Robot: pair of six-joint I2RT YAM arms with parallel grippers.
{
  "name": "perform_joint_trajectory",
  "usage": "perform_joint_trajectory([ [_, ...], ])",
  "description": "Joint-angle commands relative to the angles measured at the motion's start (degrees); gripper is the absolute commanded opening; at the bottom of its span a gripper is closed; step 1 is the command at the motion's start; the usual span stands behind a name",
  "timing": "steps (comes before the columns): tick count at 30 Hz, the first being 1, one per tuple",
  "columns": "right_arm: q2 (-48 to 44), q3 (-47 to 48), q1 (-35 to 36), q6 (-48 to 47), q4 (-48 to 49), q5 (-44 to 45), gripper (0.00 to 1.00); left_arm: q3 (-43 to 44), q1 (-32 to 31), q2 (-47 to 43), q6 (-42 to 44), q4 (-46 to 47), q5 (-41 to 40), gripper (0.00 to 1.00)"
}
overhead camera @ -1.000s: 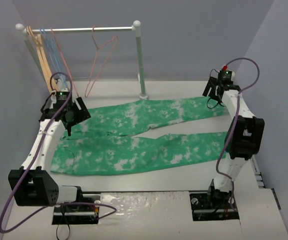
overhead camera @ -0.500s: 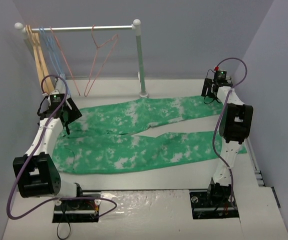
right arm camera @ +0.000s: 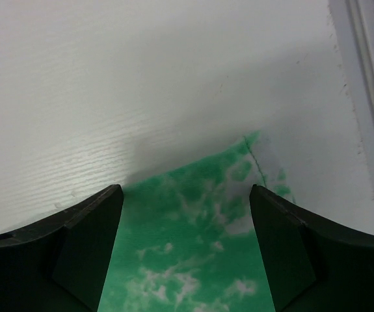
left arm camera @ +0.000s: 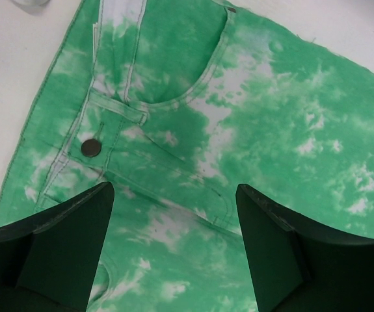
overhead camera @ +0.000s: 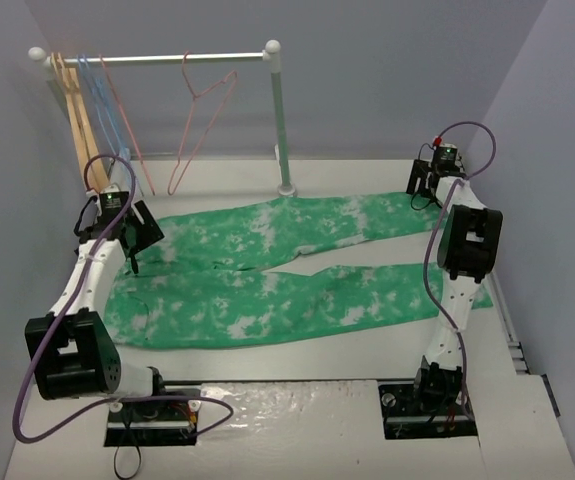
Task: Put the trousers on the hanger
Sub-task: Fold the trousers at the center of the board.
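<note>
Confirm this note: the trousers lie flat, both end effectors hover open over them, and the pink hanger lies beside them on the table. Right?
No. The top external view shows the pink hanger hanging on the rail, not lying beside the trousers. The rest holds.

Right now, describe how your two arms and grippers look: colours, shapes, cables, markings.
The left arm and right arm are slim white links joined by boxy black joint housings. A purple cable loops along each. A small green light glows at each wrist, with a red dot beside the right one. The left gripper and right gripper have broad, dark, wedge-shaped fingers.
</note>
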Motion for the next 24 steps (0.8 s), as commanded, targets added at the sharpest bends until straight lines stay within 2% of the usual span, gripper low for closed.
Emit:
perform_joint_trajectory([
  [1, -1.2, -2.42, -0.02, 0.35, 0.28, -1.86, 0.68, 2.15, 0.71, -4.59, 0.84, -4.13, 2.15, 0.73],
  [2, -1.49, -3.35, -0.02, 0.55, 0.17, -1.98, 0.64, 2.41, 0.56, -5.34, 1.24, -5.61, 2.44, 0.73],
  [5, -4.42, -8.19, -0.02, 1.39, -0.21, -0.63, 0.29, 2.31, 0.26, -7.97, 1.88, -9.31, 2.87, 0.73],
  [7, -8.32, -11.62, -0.01, 3.45, -0.63, 1.05, 0.12, 1.87, 0.04, -10.06, 2.57, -11.02, 2.87, 0.73],
  [9, -11.7, -15.31, 0.07, 5.34, -1.33, 3.69, 0.01, 1.01, -0.32, -11.23, 3.19, -11.82, 2.87, 0.73],
  [13, -19.74, -23.75, 0.07, 11.19, -3.24, 7.52, 0.0, -1.51, -0.93, -12.17, 2.5, -10.84, 3.57, 0.73],
  [16, -24.9, -29.03, 0.44, 15.64, -3.47, 8.25, 0.0, -2.21, -4.21, -11.22, 1.09, -8.67, 2.85, 0.73],
  [20, -29.87, -33.94, 2.58, 17.41, -3.47, 9.85, 0.0, -2.17, -12.0, -7.7, 0.06, -3.39, -4.58, 0.72],
  [24, -31.44, -35.76, 4.2, 17.13, -3.38, 9.42, 0.0, -3.44, -13.28, -3.81, -1.98, 4.0, -9.58, 0.72],
])
